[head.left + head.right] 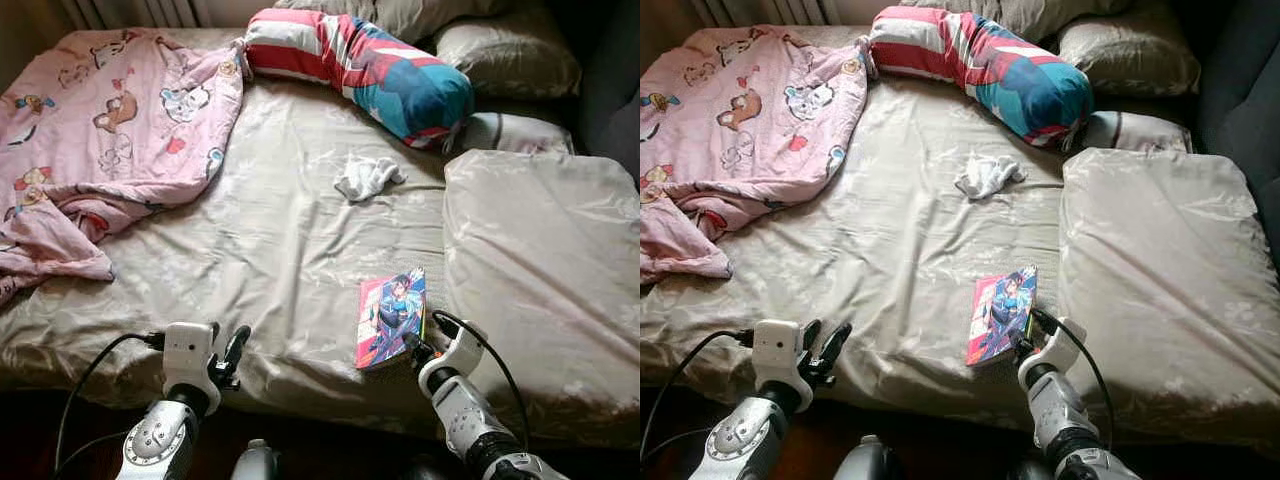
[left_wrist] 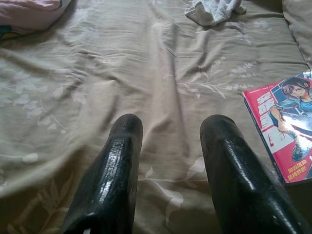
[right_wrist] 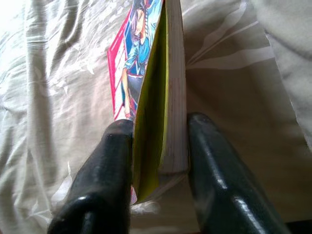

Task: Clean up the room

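A pink-covered comic book (image 1: 392, 318) lies near the front edge of the bed (image 1: 270, 240), its near end slightly raised. My right gripper (image 1: 412, 348) is at that near end. In the right wrist view its two fingers (image 3: 112, 161) press on either side of the book (image 3: 170, 87), one on the cover and one on the back. My left gripper (image 1: 228, 350) hovers open over the front edge of the bed, left of the book (image 2: 280, 131), with bare sheet between its fingers (image 2: 117, 161). A crumpled white cloth (image 1: 368, 178) lies mid-bed.
A pink cartoon-print blanket (image 1: 110, 120) is bunched on the left side of the bed. A striped red, white and blue bolster (image 1: 360, 65) lies at the head, beside beige pillows (image 1: 505, 55). A large beige pillow (image 1: 540, 260) covers the right side.
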You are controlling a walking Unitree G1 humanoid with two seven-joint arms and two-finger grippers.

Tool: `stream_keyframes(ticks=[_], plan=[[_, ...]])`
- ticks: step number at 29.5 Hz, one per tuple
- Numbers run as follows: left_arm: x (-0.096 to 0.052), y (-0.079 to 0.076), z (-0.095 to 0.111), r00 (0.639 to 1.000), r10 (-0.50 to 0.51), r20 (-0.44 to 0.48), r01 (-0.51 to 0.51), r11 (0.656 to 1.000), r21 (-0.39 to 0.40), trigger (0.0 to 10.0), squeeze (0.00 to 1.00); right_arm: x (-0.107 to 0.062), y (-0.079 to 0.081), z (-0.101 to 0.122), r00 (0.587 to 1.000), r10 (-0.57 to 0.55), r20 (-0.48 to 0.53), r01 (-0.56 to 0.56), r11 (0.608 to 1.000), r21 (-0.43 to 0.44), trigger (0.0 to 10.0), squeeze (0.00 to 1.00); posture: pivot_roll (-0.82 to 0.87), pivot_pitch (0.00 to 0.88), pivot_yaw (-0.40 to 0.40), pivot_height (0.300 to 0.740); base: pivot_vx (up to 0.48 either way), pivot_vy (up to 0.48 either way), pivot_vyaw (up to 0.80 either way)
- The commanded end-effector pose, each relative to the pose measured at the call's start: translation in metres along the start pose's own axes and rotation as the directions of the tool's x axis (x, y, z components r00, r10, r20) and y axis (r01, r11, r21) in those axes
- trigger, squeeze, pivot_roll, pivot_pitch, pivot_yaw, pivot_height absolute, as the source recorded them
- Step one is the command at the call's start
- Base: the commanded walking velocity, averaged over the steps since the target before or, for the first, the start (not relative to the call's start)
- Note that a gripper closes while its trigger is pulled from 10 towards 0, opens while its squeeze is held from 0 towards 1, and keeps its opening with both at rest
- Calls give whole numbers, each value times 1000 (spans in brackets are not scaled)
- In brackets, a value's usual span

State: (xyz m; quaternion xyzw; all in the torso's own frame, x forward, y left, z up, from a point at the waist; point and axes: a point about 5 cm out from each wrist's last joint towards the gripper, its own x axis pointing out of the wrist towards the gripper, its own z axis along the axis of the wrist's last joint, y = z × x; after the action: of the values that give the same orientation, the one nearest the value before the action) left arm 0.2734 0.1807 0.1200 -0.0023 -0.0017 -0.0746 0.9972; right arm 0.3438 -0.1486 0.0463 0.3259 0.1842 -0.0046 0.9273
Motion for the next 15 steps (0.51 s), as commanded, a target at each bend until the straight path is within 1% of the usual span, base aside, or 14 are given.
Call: stream_keyframes(ticks=[1,3,4,11,15], plan=[[-2,0,-4,1000,-2,-29,2,1000,6,10000,0,-3,-8,-5,999,-40,-5,40,999,-3,10000,1000,184,360,56,656,0,0,0],[-1,0,-4,1000,-3,-28,3,1000,5,10000,0,-3,-10,-1,998,-58,18,58,998,-21,10000,1000,181,359,55,656,0,0,0],[0,-1,-4,1000,-4,-28,5,1000,6,10000,0,-3,-9,1,998,-52,25,53,998,-38,10000,1000,179,358,55,656,0,0,0],[5,-1,-3,1000,-8,-23,8,1000,3,10000,0,0,-5,9,998,-43,54,47,996,-76,10000,1000,166,344,49,656,0,0,0],[7,-2,-3,1000,-11,-18,11,1000,1,10000,0,-1,-3,2,999,-44,18,46,994,-102,10000,1000,160,336,45,656,0,0,0]])
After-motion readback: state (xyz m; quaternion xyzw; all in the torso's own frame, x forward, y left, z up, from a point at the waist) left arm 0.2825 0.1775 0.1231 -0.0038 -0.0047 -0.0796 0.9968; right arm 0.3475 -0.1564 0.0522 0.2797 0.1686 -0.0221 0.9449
